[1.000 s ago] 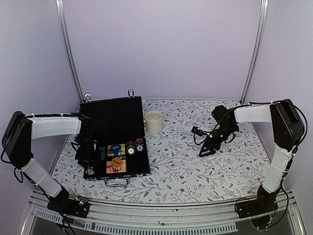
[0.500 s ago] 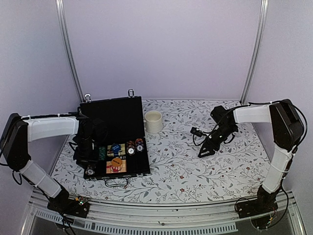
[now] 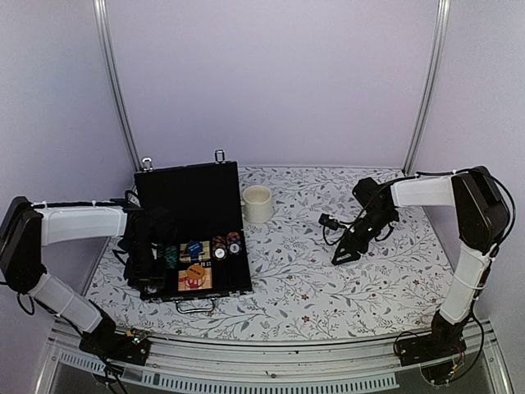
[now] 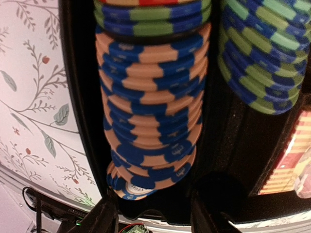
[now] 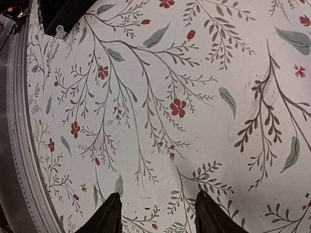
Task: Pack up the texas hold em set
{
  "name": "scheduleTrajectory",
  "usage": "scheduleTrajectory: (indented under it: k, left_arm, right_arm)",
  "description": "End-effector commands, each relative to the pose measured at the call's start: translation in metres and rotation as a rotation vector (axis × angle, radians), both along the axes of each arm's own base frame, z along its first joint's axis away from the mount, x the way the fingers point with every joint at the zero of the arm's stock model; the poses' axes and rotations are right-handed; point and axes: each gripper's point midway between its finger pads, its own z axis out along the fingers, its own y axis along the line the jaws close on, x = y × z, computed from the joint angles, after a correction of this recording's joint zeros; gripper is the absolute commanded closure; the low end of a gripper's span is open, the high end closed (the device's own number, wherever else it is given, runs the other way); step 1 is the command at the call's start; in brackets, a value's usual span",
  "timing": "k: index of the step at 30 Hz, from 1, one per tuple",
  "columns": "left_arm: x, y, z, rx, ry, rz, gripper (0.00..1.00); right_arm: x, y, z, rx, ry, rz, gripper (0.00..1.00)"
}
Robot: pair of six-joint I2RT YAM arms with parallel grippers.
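Mostly packed, by the look of it. The case [image 3: 190, 197] sits at 9 o'clock on the table [image 3: 328, 287], lid standing up at its 12 o'clock side. Orange-and-blue chips [image 4: 150, 111] fill one slot edge-on, with green-and-blue chips [image 4: 262, 63] in the slot at 3 o'clock of them. The blue deck [image 3: 194, 249] and red deck [image 3: 201, 281] lie in the tray. No loose pieces show on the cloth. Left gripper [image 4: 154, 218] hangs at the near end of the orange row, jaws apart, nothing between them. Right gripper [image 5: 159, 216] hovers over bare cloth at 3 o'clock, jaws apart, holding nothing. The mug [image 3: 257, 203] stands just beside the lid. Likely left: lower the lid and latch it.
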Motion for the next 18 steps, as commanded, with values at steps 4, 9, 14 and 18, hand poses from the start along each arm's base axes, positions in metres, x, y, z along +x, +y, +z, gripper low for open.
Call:
scheduleTrajectory:
  k: [4, 9, 14, 18]
  left_arm:
    - [0.000, -0.009, -0.017, -0.054, 0.014, -0.004, 0.48]
    - [0.019, -0.008, -0.018, -0.028, -0.045, -0.028, 0.47]
    - [0.043, -0.010, -0.013, -0.025, -0.124, -0.040, 0.46]
    - [0.058, -0.012, 0.003, -0.025, -0.201, -0.032, 0.47]
  right_arm:
    - [-0.001, 0.006, 0.003, 0.019, 0.004, 0.025, 0.55]
    - [-0.001, 0.007, 0.001, 0.016, 0.009, 0.027, 0.55]
    - [-0.002, 0.007, 0.000, 0.014, 0.016, 0.026, 0.55]
    - [-0.002, 0.007, 0.000, 0.013, 0.015, 0.028, 0.56]
